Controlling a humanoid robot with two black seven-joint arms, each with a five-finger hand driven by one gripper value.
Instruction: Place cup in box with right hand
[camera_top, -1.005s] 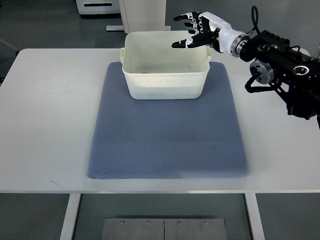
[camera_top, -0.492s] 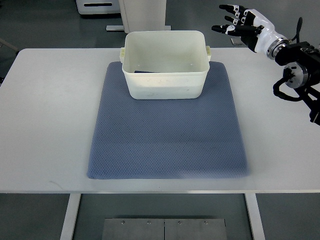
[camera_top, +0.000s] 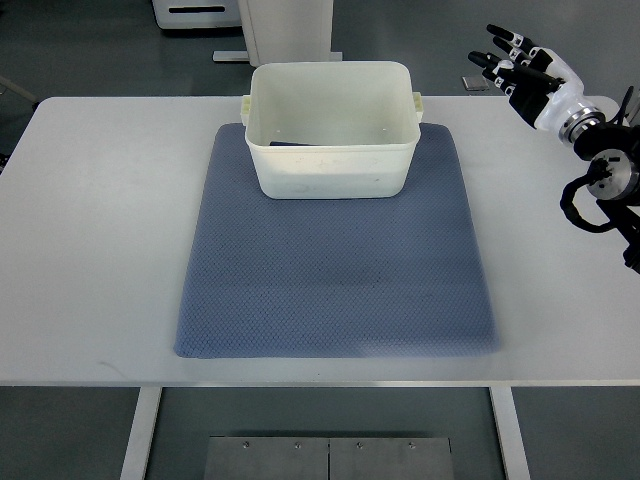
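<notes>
Now my right hand (camera_top: 522, 70) hangs spread and empty, the box (camera_top: 330, 128) off to its left; I'd retreat high, clear of the rim.

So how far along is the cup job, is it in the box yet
Looks essentially done. A dark object, probably the cup, lies at the bottom of the cream box, mostly hidden by the near wall, so I can't confirm it fully. The right hand holds nothing, fingers spread, and sits off to the box's right, past the table's far edge. The blue mat has nothing else on it. Nothing visible is left except retracting the arm.
</notes>
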